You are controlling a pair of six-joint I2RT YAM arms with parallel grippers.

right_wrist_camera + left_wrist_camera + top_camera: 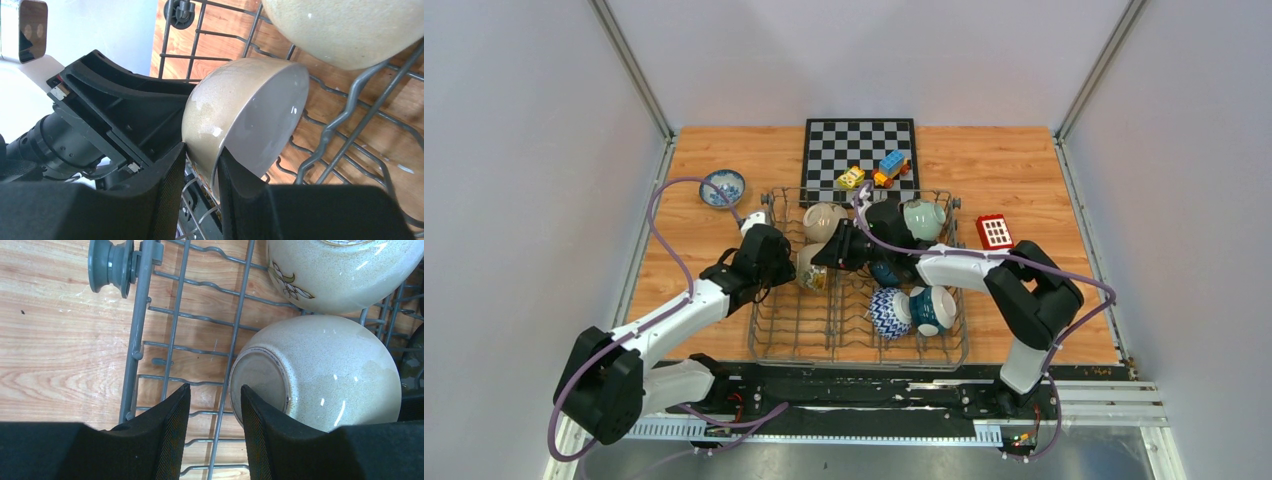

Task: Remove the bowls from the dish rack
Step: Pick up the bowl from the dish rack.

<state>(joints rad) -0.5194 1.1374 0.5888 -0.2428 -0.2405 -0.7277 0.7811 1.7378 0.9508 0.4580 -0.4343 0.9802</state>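
Note:
The grey wire dish rack (859, 359) sits mid-table. A cream bowl (808, 268) stands on edge at its left side, also seen in the left wrist view (320, 370) and the right wrist view (250, 110). My right gripper (202, 150) is closing on its rim, one finger inside and one outside. My left gripper (215, 390) is partly open, its right finger beside the bowl's foot, a rack wire between the fingers. Another cream bowl (824, 220), a mint bowl (922, 218), a blue-and-white patterned bowl (889, 312) and a dark teal bowl (932, 308) are in the rack.
A blue-and-white bowl (722, 186) stands on the table left of the rack. Behind the rack are a chessboard (860, 150) and toy blocks (892, 163). A red block (994, 230) lies at the rack's right. The two grippers are close together.

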